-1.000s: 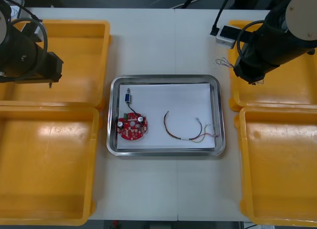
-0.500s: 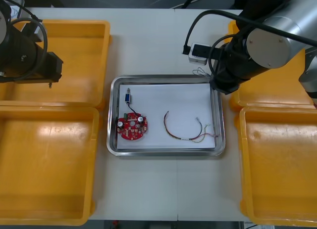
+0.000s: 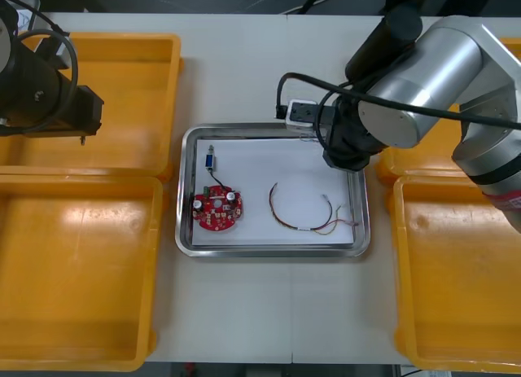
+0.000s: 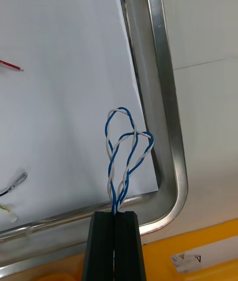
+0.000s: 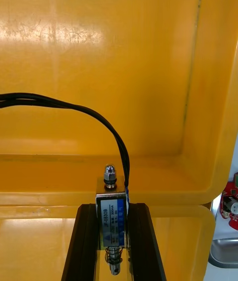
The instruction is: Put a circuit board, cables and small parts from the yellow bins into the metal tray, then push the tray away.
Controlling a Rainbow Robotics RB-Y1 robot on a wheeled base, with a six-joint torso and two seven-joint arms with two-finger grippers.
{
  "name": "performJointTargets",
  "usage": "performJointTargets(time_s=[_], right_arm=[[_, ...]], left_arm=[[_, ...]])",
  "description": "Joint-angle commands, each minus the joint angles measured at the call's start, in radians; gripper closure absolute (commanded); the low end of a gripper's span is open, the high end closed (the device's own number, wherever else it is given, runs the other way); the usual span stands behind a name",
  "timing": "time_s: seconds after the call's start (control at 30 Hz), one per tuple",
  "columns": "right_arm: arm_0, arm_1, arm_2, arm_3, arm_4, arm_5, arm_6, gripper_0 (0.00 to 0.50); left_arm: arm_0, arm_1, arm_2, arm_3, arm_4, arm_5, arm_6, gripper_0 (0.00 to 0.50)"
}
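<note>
Your right gripper (image 4: 115,217), clamping a twisted blue-and-white cable (image 4: 115,194), has reached the shiny metal tray's (image 4: 158,87) corner for release; your left gripper (image 5: 112,209), left of the tray, clamps a small metal part (image 5: 111,196).

Right arm (image 3: 423,76) comes in from the right edge, silver forearm angled toward the middle, black wrist pointing steeply down; right gripper (image 4: 115,217) has both black fingers (image 4: 101,241) pressed together at the middle, pinching a twisted blue and white cable (image 4: 121,157) at the tips; left arm (image 3: 45,92) sits at the left edge, wrist turned inward; left gripper (image 5: 112,206) fingers (image 5: 84,241) stand apart, clamped on either side of a small metal part (image 5: 112,219)
</note>
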Motion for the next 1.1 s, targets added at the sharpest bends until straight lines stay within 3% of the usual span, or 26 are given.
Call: performJointTargets(time_s=[0.03, 0.5, 1.1], right_arm=[[-0.045, 0.053, 0.097, 0.013, 0.056, -0.012, -0.054, 0.500], [-0.087, 0.167, 0.175, 0.153, 0.106, -0.107, -0.037, 0.500], [-0.131, 0.171, 0.183, 0.326, 0.089, -0.185, 0.108, 0.500]], left_arm=[[0.012, 0.044, -0.009, -0.037, -0.006, 0.007, 0.050, 0.500], [0.014, 0.044, -0.007, -0.037, -0.008, 0.007, 0.050, 0.500], [0.015, 0.044, -0.007, -0.037, -0.011, 0.007, 0.050, 0.500]])
